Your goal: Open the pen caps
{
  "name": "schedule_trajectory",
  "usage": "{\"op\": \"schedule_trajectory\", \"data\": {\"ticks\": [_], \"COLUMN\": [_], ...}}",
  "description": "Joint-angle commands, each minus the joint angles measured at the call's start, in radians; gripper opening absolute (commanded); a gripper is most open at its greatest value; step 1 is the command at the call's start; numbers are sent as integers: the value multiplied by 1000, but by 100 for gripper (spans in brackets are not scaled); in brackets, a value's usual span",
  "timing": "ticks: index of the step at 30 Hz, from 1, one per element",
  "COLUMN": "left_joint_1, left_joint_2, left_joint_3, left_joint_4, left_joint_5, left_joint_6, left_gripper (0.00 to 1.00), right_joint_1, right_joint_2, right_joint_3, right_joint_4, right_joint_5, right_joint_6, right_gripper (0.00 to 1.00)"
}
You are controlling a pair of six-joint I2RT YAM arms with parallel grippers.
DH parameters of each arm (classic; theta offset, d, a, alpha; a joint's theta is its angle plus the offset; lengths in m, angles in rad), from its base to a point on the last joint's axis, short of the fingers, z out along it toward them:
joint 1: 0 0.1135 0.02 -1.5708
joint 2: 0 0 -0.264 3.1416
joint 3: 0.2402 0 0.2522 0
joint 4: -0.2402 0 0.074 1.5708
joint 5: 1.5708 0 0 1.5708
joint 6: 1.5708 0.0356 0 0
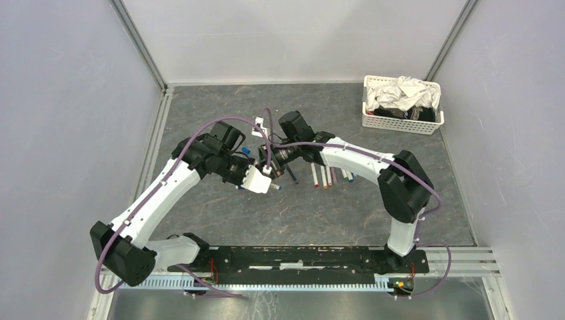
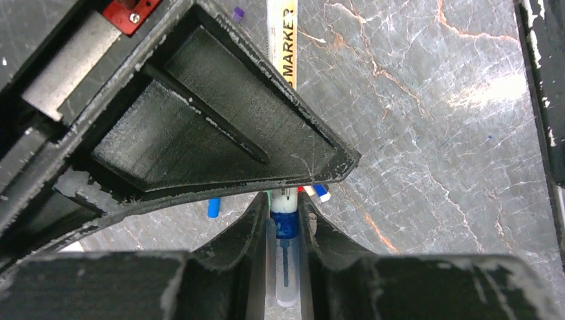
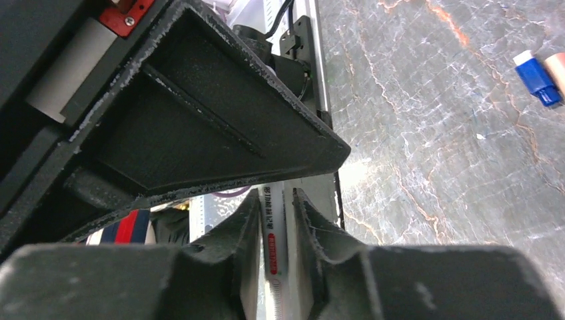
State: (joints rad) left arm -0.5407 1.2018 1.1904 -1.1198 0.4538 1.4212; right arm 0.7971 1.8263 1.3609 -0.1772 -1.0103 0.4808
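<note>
Grey marbled surface (image 1: 220, 120) carries a row of pens (image 1: 331, 177) well to the right of the one pen (image 2: 285, 223) whose blue end the left gripper (image 2: 285, 207) clamps. Right gripper (image 3: 276, 200) stands narrow around that pen's white barrel, grip unclear; a loose blue cap (image 2: 213, 208) lies near it.

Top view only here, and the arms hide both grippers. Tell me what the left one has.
Observer: The left gripper is shut on a blue-ended pen; a clear cover sits over its nib.
Operator: Now the right one.
Observer: A white barrel with red print lies in the right gripper; whether it is clamped, I cannot tell.
Operator: Report any loose cap near it.
Observer: A short blue cap lies on the table, well apart from that gripper.
</note>
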Motion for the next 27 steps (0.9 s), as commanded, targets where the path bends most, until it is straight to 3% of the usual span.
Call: {"op": "schedule_trajectory", "data": {"ticks": [1,7,11,17,18,20,21,27], "left_joint_1": [-6,-8,-14,-16,-17,-16,-16,-18], "left_joint_2": [-53,-97,-93,-88,-88,-90,-91,-80], "left_joint_3": [-18,-56,-47,-32,-29,-28,-28,-28], "left_joint_4": [32,72,79,83,83,88,89,93], "left_joint_5": [15,22,43,71,74,75,77,101], "left_joint_6": [78,118,121,99,96,88,85,140], "left_gripper": [2,2,2,2,2,2,2,2], "right_joint_1": [6,8,14,14,14,13,13,14], "right_joint_2": [53,99,132,157,157,161,165,262], "right_joint_3": [66,86,127,138,138,138,140,289], "right_joint_4": [38,96,142,281,287,302,313,254], "right_joint_5": [-22,-63,-76,-80,-74,-63,-52,-8], "right_joint_6": [43,110,152,246,250,257,265,239], "right_gripper": [23,20,25,25,22,3,0,0]}}
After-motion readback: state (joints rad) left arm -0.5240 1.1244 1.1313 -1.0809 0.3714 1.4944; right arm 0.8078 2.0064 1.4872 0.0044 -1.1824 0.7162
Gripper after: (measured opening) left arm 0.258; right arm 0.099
